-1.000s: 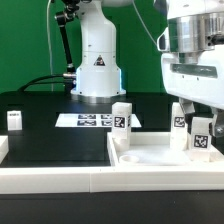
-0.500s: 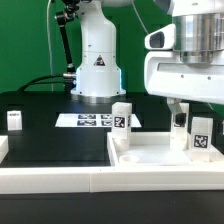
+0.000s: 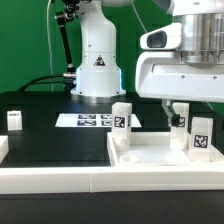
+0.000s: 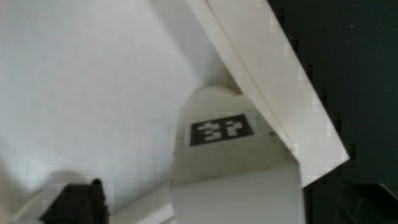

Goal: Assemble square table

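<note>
The white square table top point(image 3: 160, 157) lies at the front right, rim up; in the wrist view its flat surface point(image 4: 89, 90) and rim point(image 4: 267, 80) fill the picture. Three tagged white legs stand at it: one point(image 3: 121, 120) at its left corner, one point(image 3: 200, 137) at the right, one point(image 3: 181, 122) behind. My gripper point(image 3: 177, 108) hangs just above the right leg. In the wrist view this leg point(image 4: 228, 130) runs down between my fingers; the dark left finger point(image 4: 79, 203) stands apart from it. The jaws look open. A fourth leg point(image 3: 14, 120) stands far left.
The robot base point(image 3: 97, 60) stands at the back centre. The marker board point(image 3: 90, 120) lies flat in front of it. A long white rail point(image 3: 50, 178) borders the black surface along the front.
My gripper has turned almost in place and hangs over the right leg. The legs and the table top have not moved.
</note>
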